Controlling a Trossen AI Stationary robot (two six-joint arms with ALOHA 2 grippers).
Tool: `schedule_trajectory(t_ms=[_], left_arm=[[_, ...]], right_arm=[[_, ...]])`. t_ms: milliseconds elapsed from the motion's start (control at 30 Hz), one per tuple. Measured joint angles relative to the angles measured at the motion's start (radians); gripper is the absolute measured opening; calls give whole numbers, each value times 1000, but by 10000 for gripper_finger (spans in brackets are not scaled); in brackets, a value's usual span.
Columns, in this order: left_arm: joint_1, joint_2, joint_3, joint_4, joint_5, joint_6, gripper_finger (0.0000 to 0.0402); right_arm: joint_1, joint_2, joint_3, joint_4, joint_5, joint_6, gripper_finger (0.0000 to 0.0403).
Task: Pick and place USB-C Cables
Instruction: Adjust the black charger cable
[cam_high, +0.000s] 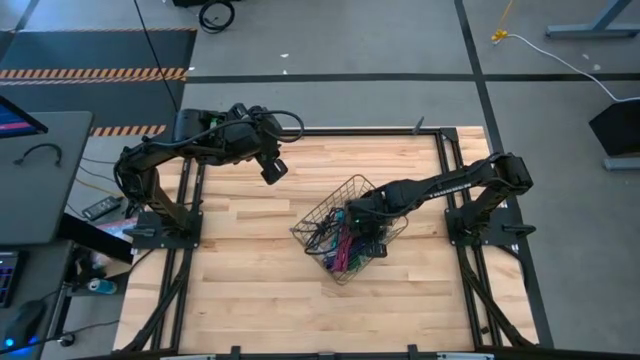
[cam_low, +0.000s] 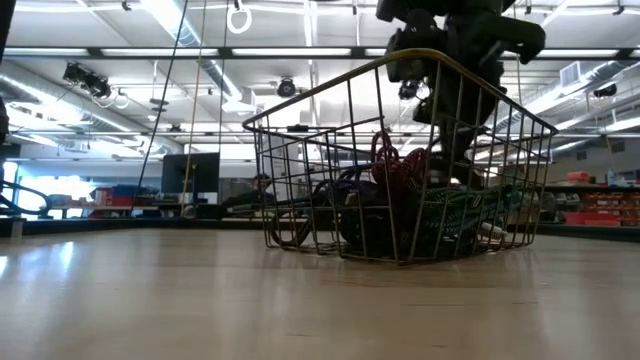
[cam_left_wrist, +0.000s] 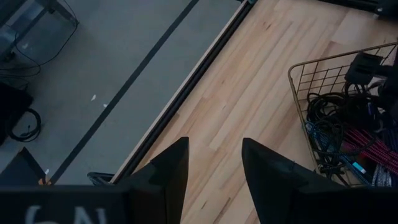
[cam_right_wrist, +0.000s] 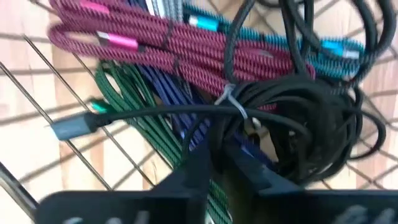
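Right gripper (cam_right_wrist: 214, 163) lowered into wire basket (cam_high: 322, 212) at frame centre — fingers nearly closed around black bundle (cam_right_wrist: 298, 130) of USB-C Cables (cam_high: 345, 247). Left gripper (cam_left_wrist: 214, 171) raised upper left — half open, empty.

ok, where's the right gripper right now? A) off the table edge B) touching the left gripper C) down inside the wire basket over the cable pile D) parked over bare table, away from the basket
C: the high view shows the right gripper reaching into the wire basket, and its wrist view has the fingers at a coiled black cable among the USB-C cables; the left gripper hangs apart over bare table.
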Motion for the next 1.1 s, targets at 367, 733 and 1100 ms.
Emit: schedule_trajectory(t_ms=[367, 733, 1100], left_arm=[[0, 0, 0, 0, 0, 0, 156], [0, 0, 0, 0, 0, 0, 156], [0, 0, 0, -12, 0, -3, 156]], right_arm=[[-2, 0, 158, -40, 1, -17, 129], [-42, 0, 312, -37, 12, -132, 130], [-71, 108, 312, -3, 1, -241, 132]])
